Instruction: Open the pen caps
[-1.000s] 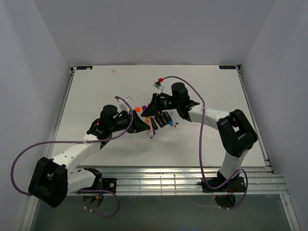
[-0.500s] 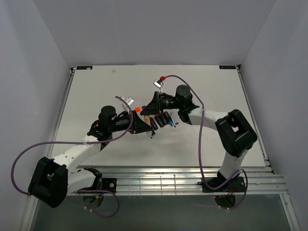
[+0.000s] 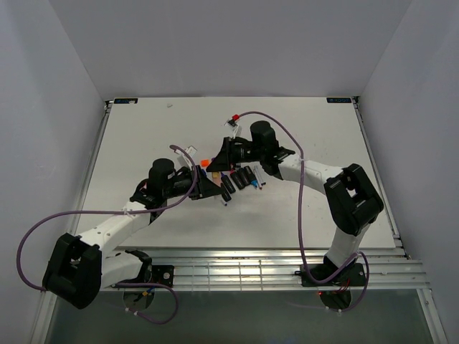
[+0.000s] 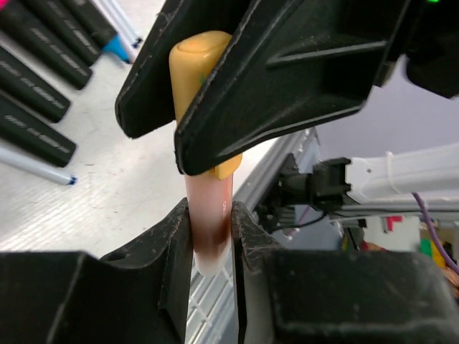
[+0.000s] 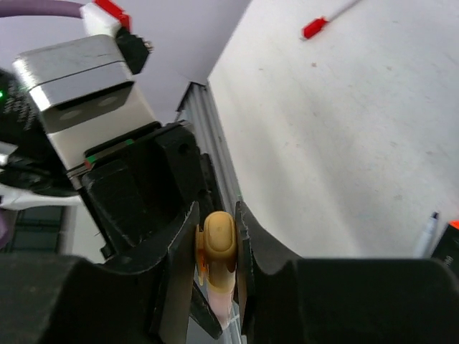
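Yellow cap (image 4: 197,61): it sits on the top end of the pen. It is up in the air, near the middle of the table (image 3: 143,136).
Pen (image 4: 206,190): thick, with a pinkish see-through body. In the left wrist view it stands almost straight, with the cap at 12 o'clock.
Right gripper (image 5: 215,218): its jaws are nearly closed and pinch the cap from both sides.
Left gripper (image 4: 211,222): its jaws are close together. Both press on the pen body just under the cap.
What changed: a second ago the left jaws were wider. Now they have closed on the pen.
What it means: each end now has its own holder, so I think the cap is ready to be pulled off. It is not off yet.
Other pens (image 3: 242,178): they lie on the table at 3 o'clock from the held pen. Nothing touches them.
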`<state>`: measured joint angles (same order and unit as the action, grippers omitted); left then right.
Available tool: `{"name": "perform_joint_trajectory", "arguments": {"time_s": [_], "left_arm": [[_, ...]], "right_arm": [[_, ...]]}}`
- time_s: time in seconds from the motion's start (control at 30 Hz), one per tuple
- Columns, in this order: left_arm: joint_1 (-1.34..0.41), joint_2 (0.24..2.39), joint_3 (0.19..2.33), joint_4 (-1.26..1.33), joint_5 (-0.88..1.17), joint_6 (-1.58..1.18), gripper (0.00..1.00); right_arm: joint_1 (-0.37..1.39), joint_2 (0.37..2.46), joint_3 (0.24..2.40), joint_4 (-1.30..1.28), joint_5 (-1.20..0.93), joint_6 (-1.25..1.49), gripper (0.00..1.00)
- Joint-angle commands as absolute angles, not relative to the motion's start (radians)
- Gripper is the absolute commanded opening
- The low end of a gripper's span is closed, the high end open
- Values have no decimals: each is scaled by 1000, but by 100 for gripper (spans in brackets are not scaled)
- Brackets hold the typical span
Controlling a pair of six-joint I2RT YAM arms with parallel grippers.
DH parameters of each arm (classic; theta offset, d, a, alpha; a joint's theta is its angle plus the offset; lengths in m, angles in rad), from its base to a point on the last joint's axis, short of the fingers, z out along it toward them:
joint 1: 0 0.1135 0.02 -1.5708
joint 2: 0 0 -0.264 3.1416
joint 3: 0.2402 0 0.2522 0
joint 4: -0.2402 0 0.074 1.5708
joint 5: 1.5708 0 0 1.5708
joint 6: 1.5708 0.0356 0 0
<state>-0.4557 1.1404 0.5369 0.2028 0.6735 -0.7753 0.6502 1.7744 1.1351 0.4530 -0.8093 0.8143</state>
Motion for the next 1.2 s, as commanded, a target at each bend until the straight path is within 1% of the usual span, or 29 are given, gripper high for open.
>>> {"name": "perform_joint_trajectory", "arguments": {"time_s": [0.0, 0.03, 0.1, 0.23, 0.47, 0.73, 0.83, 0.97, 1.0, 1.03, 1.1, 1.13, 1.17], "left_arm": [[-463, 1114, 587, 18, 539, -707, 0], [-463, 1112, 603, -21, 458, -697, 0], [-465, 1115, 614, -95, 401, -684, 0], [-479, 1085, 589, -133, 258, -713, 0], [-515, 1071, 587, -164, 154, -770, 0], [-575, 1062, 612, -228, 15, -824, 0], [-600, 1060, 637, -285, -86, -834, 0], [-609, 1045, 640, -293, -97, -813, 0], [-609, 1037, 638, -281, -80, -802, 0], [-609, 1029, 621, -258, -22, -792, 0], [-607, 999, 598, -160, 68, -755, 0], [-606, 986, 588, -131, 113, -747, 0], [-606, 977, 568, -67, 196, -742, 0]], "right_arm": [[643, 1735, 1236, 93, -533, 598, 8], [646, 1735, 1271, 53, -459, 579, 8], [656, 1747, 1310, -47, -398, 540, 8], [696, 1802, 1445, -193, -229, 492, 8], [784, 1971, 1696, -342, -83, 471, 8], [819, 2121, 1935, -437, 44, 495, 8], [830, 2178, 2006, -479, 58, 489, 8], [833, 2191, 1988, -456, 35, 480, 8], [833, 2181, 1968, -431, 14, 457, 8], [827, 2169, 1941, -375, -70, 448, 8], [815, 2129, 1853, -313, -159, 430, 8], [798, 2115, 1826, -264, -264, 422, 8], [786, 2088, 1766, -237, -320, 413, 8]]}}
